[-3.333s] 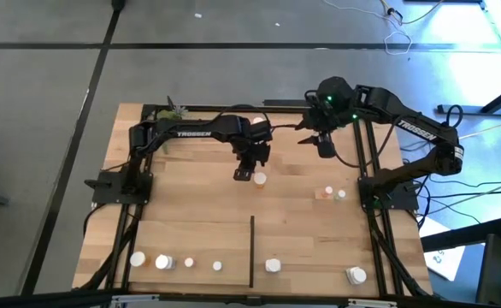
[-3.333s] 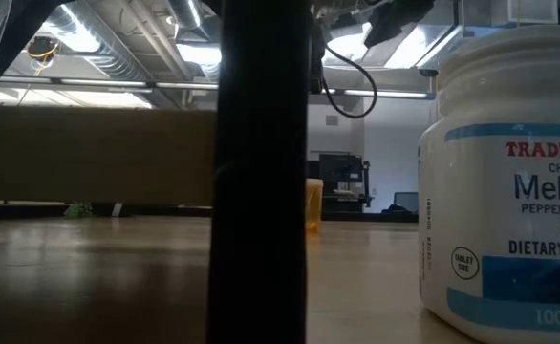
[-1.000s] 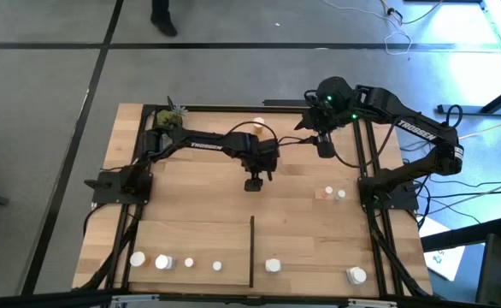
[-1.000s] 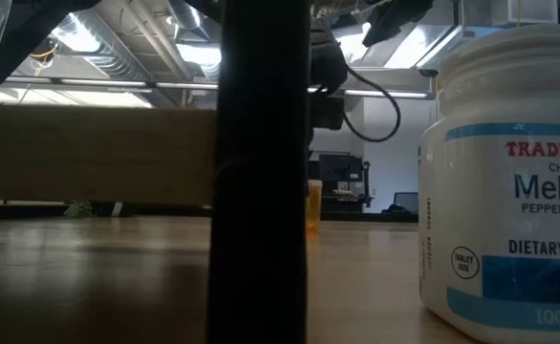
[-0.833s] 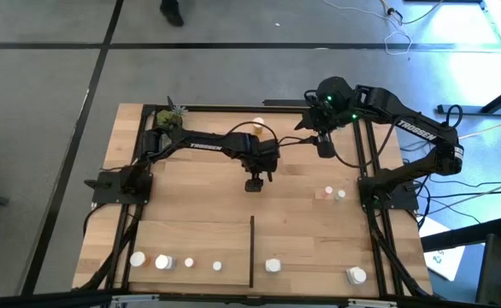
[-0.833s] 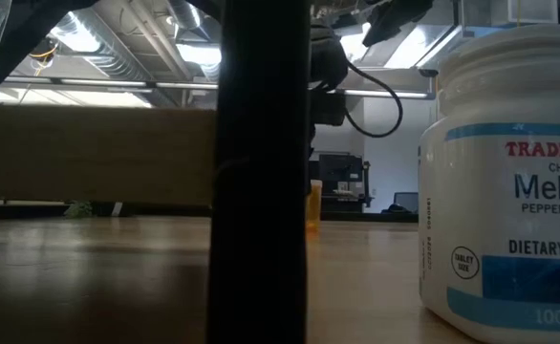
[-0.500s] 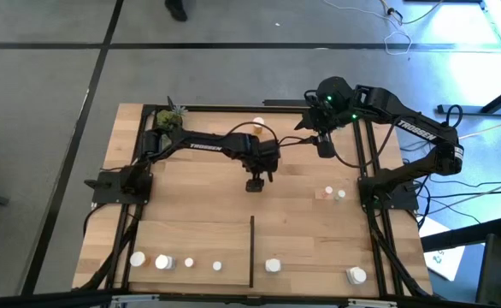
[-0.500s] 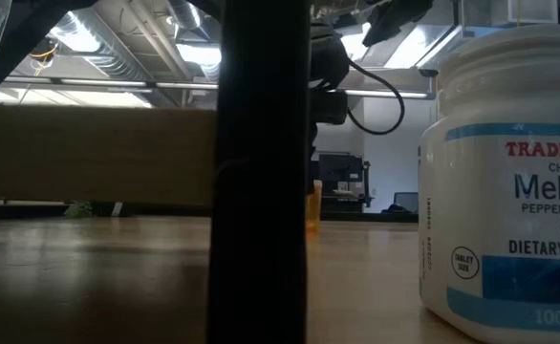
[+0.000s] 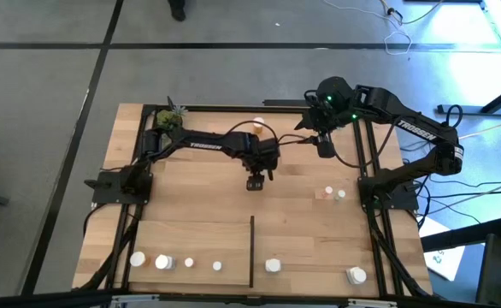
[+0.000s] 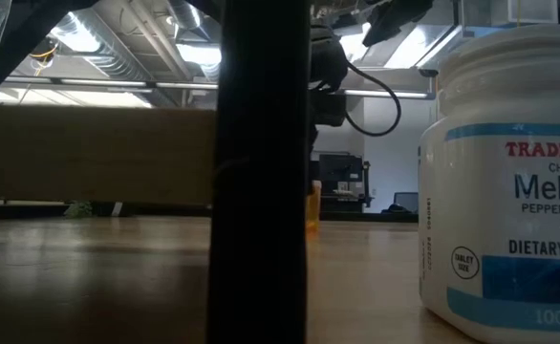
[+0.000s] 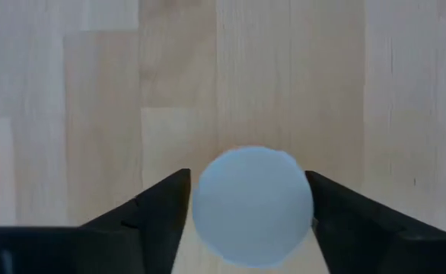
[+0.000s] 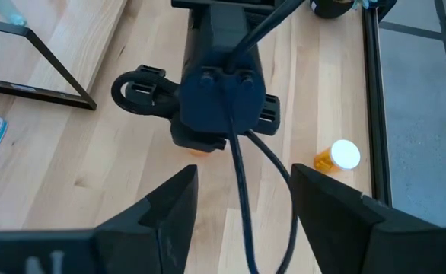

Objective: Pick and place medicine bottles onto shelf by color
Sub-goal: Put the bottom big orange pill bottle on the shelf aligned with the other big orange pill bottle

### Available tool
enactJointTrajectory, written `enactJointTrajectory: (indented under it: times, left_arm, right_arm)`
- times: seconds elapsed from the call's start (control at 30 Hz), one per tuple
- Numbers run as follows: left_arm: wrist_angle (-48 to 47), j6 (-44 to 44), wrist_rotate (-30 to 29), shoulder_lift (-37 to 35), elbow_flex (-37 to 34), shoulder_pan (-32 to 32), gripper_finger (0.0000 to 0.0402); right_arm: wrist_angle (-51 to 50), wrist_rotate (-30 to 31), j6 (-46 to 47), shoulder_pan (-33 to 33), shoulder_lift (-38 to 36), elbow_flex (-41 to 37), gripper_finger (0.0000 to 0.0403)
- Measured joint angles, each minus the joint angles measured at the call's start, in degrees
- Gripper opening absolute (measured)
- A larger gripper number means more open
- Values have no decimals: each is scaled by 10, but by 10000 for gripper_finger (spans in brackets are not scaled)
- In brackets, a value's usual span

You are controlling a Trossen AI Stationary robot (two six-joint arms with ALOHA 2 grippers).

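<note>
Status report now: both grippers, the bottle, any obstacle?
Left gripper closing around white-capped bottle mid-board. Right gripper open, empty, hovering at far edge. Nothing in the way.

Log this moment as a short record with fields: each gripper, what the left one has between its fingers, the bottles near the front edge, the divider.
left gripper: over the board's middle, fingers on either side of a white-capped bottle
grip: fingers at the cap's sides; contact cannot be told
right gripper: raised near the far right, fingers apart, nothing between them
front row: four bottles left of the divider strip, two right of it
other bottles: a pair near the right rail
board: light wood, black rails
</note>
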Motion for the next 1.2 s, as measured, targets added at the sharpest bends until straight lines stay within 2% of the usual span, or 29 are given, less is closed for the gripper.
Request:
enactJointTrajectory:
  times: [0.2, 0.57, 0.87, 1.2]
  left_arm:
    - [-8, 1, 1, -1, 0, 0, 187]
    - [-46, 0, 0, -13, 0, 18, 186]
    - [-101, -7, 1, -78, 0, 31, 186]
    - [-203, -89, 1, -158, 0, 34, 186]
  right_arm:
    - [0, 0, 0, 0, 0, 0, 213]
    - [0, 0, 0, 0, 0, 0, 213]
    - [0, 0, 0, 0, -1, 0, 213]
    - [4, 0, 0, 0, -1, 0, 213]
